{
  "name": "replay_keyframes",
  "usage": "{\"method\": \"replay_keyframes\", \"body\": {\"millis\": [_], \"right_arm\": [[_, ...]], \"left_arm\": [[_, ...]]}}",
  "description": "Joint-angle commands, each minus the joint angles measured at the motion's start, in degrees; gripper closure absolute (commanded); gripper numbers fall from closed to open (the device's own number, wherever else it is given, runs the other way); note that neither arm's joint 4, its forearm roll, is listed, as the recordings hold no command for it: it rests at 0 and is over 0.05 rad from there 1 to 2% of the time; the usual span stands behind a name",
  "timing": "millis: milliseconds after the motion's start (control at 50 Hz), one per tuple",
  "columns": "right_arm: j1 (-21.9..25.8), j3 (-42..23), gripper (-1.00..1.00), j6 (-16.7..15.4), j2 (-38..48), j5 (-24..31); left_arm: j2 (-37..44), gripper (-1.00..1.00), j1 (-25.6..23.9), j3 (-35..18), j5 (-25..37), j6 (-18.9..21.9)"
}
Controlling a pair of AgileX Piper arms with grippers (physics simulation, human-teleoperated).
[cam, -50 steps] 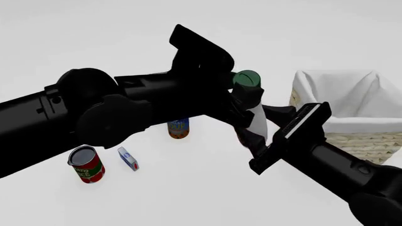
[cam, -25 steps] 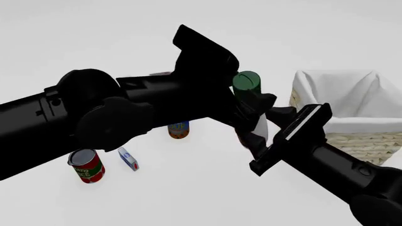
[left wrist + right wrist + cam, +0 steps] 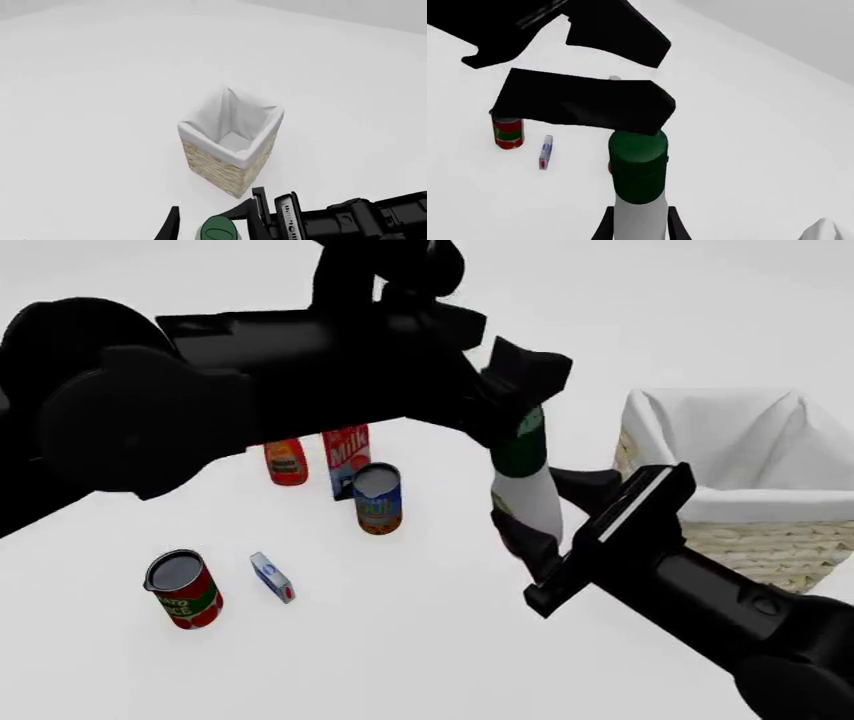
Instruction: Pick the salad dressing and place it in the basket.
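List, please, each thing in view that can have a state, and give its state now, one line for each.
salad dressing: upright, off the table, cap on, not in the basket.
basket: upright, open top, nothing visible inside.
left gripper: fingers on either side of the bottle's green cap.
right gripper: shut on the bottle's white body.
tomato can: standing upright.
blue-labelled can: standing upright.
milk carton: standing upright.
small blue box: lying flat.

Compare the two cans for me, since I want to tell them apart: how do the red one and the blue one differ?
The red can has a red and green label; the blue can is blue with an orange base. The red can stands nearer the camera and further left; the blue can stands further back, beside the milk carton. The red can's top looks dark grey, the blue can's too. Both stand upright on the table.
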Motion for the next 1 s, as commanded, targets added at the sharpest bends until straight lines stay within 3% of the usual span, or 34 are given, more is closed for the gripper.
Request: {"method": "replay_keyframes", "body": {"millis": [20, 80, 240, 380, 420, 440, 480, 520, 640, 820, 1000], "right_arm": [[0.2, 0.0, 1.00, 1.1, 0.1, -0.8], [0.1, 0.2, 1.00, 1.1, 0.0, -1.0], [0.1, 0.1, 1.00, 1.3, -0.4, -1.0], [-0.2, 0.4, 1.00, 1.5, -1.1, -1.1], [-0.5, 0.7, 1.00, 1.8, -1.7, -1.3], [-0.8, 0.8, 1.00, 2.0, -2.0, -1.3], [-0.8, 0.9, 1.00, 2.0, -2.1, -1.2], [-1.0, 1.1, 1.00, 2.2, -2.4, -1.3], [-1.4, 1.1, 1.00, 2.8, -3.5, -1.1], [-2.1, 0.6, 1.00, 3.2, -4.7, -1.0], [-3.0, 0.1, 1.00, 4.4, -6.4, -0.8]], "left_arm": [[-2.2, -1.00, 2.6, -6.9, 4.1, 1.7], [-4.4, -1.00, 4.3, -7.8, 4.0, 4.1], [-9.6, -1.00, 6.7, -8.1, 4.6, 3.5], [-16.1, -1.00, 8.7, -3.2, 2.2, 5.7], [-19.4, -1.00, 10.7, 1.5, 0.0, 7.0], [-20.7, -1.00, 11.4, 2.8, -0.4, 4.4], [-21.2, -1.00, 11.7, 3.7, -0.5, 4.1], [-24.0, -1.00, 13.7, 7.3, -3.0, 6.9], [-28.6, -1.00, 17.4, 16.4, -6.4, 3.9], [-35.0, -1.00, 22.7, 26.9, -11.3, 4.9], [-40.6, -1.00, 27.2, 35.9, -14.7, 3.0]]}}
